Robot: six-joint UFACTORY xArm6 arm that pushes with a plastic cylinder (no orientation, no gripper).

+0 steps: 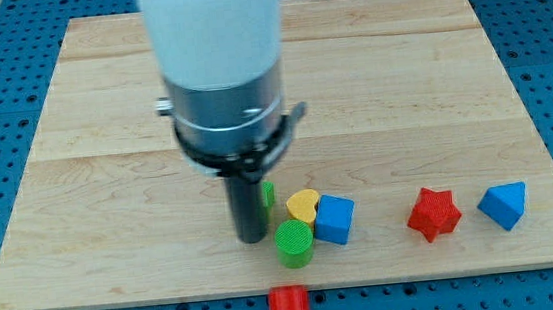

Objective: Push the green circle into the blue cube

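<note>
The green circle (294, 243) lies near the board's bottom edge, touching the left side of the blue cube (334, 219). A yellow heart (303, 206) sits just above the green circle, against the cube's upper left. My tip (253, 239) is on the board just left of the green circle, very close to it. A second green block (269, 193) peeks out behind the rod, mostly hidden, shape unclear.
A red star (433, 214) and a blue triangle (504, 204) lie at the view's right. A red cylinder (290, 308) sits off the wooden board (109, 190) at the view's bottom. The arm's white and grey body covers the upper middle.
</note>
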